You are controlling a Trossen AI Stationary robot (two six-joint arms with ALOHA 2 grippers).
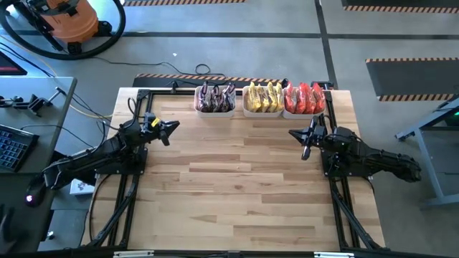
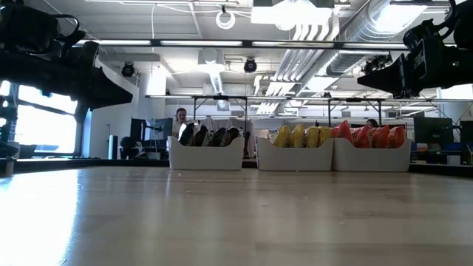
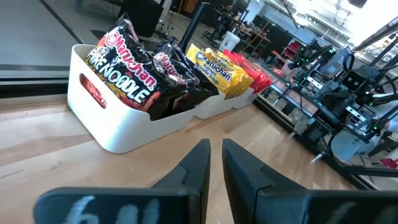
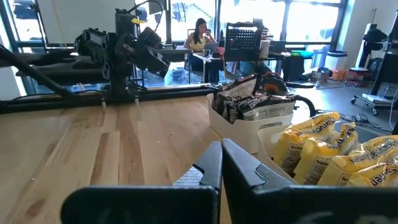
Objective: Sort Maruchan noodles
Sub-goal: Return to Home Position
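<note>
The Maruchan noodles stand on edge in three white bins along the table's far edge. Dark packets (image 1: pixel 215 97) fill the left bin (image 2: pixel 207 157), yellow packets (image 1: pixel 262 97) the middle bin (image 2: pixel 295 157), and red packets (image 1: pixel 304 97) the right bin (image 2: pixel 372 157). My left gripper (image 1: pixel 174 127) hangs drawn back at the table's left side, level, its fingers (image 3: pixel 215 149) nearly together with nothing between them, pointing toward the dark packets (image 3: pixel 124 74). My right gripper (image 1: pixel 294 133) hangs drawn back at the right side, shut (image 4: pixel 222 149) and empty, near the red packets (image 4: pixel 329 149).
Bare wooden tabletop (image 1: pixel 237 186) lies between the arms and toward the near edge. Black frame rails (image 1: pixel 118 208) run along both sides. Off the table are an orange vacuum (image 1: pixel 68 18) and a keyboard (image 1: pixel 11 147). A person (image 4: pixel 200 34) sits beyond the table.
</note>
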